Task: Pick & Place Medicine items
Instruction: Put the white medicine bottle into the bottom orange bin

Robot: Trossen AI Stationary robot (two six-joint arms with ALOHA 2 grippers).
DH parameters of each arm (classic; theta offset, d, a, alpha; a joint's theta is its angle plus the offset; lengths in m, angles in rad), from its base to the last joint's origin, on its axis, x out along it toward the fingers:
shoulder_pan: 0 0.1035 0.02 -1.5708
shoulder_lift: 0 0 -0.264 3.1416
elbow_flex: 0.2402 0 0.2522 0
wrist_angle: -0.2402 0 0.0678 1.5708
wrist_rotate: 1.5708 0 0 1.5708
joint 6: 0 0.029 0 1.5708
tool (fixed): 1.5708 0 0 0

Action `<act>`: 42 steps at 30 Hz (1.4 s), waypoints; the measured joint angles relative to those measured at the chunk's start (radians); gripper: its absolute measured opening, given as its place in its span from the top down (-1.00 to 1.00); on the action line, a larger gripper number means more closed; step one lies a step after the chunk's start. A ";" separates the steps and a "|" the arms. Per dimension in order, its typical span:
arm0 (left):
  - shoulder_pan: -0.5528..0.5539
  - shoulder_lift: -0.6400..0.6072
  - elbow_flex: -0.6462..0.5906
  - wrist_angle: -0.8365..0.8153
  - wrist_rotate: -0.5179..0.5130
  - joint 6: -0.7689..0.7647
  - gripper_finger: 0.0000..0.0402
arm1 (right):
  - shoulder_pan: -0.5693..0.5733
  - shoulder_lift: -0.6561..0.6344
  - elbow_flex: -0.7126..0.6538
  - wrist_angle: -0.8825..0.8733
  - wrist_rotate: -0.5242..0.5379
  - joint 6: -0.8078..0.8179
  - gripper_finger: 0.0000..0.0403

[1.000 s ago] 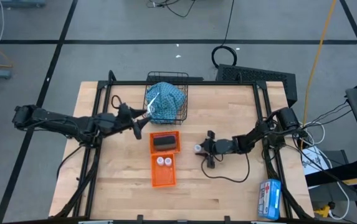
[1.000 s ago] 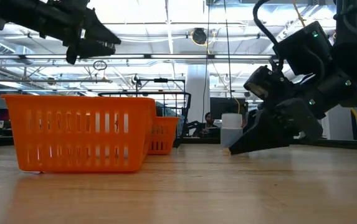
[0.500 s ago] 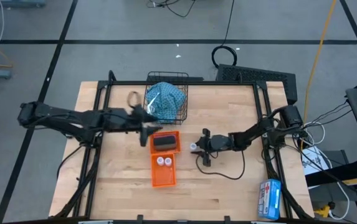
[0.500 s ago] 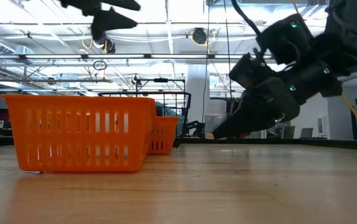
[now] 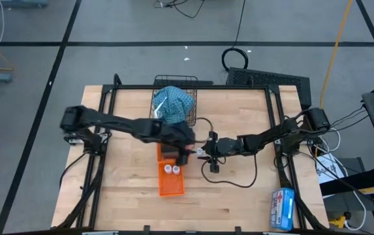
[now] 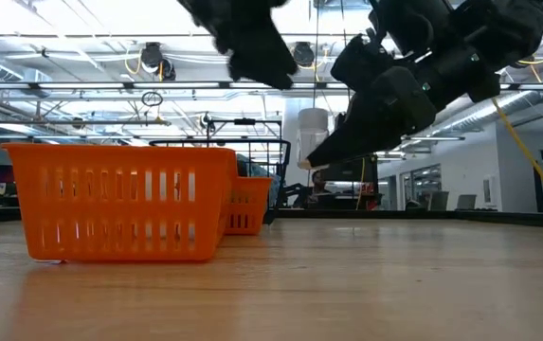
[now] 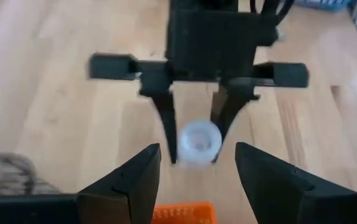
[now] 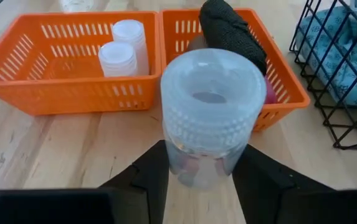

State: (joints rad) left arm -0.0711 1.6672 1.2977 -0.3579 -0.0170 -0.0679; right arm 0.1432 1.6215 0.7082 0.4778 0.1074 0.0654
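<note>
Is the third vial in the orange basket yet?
No. The right gripper holds the vial above the table, beside the orange basket.

Two dark jointed arms (image 5: 118,124); black cable trailing right arm (image 5: 265,139); flat tapered black fingers (image 7: 123,186).

Two vials (image 5: 171,170) lie in the tray (image 5: 171,186), the pouch (image 5: 173,104) in the wire basket (image 5: 190,83) behind it.

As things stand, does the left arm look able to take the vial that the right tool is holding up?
Probably yes. The left tool hangs open, facing the right tool, which is shut on the vial held clear of the table. Nothing shows between them; the orange basket lies lower.
</note>
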 joint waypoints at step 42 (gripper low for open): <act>0.000 0.215 0.099 0.010 0.016 0.031 0.06 | 0.000 0.000 -0.001 -0.011 0.000 -0.003 0.28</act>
State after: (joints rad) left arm -0.0715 1.8820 1.3968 -0.3481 -0.0013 -0.0371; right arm 0.1432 1.6215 0.7074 0.4664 0.1074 0.0625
